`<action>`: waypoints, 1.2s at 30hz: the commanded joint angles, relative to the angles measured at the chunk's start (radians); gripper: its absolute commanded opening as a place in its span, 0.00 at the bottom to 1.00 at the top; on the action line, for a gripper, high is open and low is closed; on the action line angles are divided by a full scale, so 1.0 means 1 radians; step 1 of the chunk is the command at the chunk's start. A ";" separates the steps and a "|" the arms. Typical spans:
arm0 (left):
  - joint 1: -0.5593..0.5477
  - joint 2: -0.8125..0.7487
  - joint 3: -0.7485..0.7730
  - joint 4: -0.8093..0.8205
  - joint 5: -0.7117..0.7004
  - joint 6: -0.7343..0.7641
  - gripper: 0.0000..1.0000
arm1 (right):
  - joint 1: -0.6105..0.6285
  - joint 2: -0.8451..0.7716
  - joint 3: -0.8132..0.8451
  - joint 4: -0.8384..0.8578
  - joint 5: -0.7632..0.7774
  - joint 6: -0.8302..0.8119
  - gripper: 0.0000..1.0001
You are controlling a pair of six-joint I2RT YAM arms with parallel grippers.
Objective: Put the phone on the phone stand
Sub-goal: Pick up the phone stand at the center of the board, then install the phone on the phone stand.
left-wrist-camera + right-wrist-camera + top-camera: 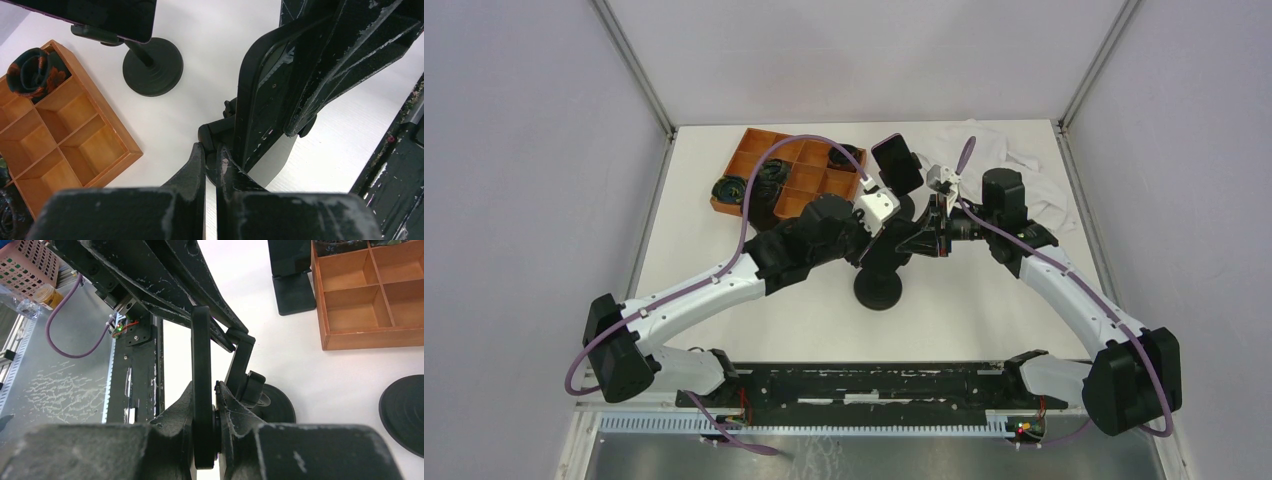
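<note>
White worktop — right fingers pinch the phone, left fingers pressed together; seemingly steadying the stand — next, right must seat the phone on the stand.

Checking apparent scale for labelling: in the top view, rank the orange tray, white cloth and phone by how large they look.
1. orange tray and white cloth: about alike, cloth partly hidden, so unranked.
2. phone: smallest.
</note>
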 commanded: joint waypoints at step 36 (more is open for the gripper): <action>-0.081 -0.044 0.042 0.083 -0.141 0.016 0.02 | -0.066 -0.009 -0.043 0.021 0.442 0.146 0.00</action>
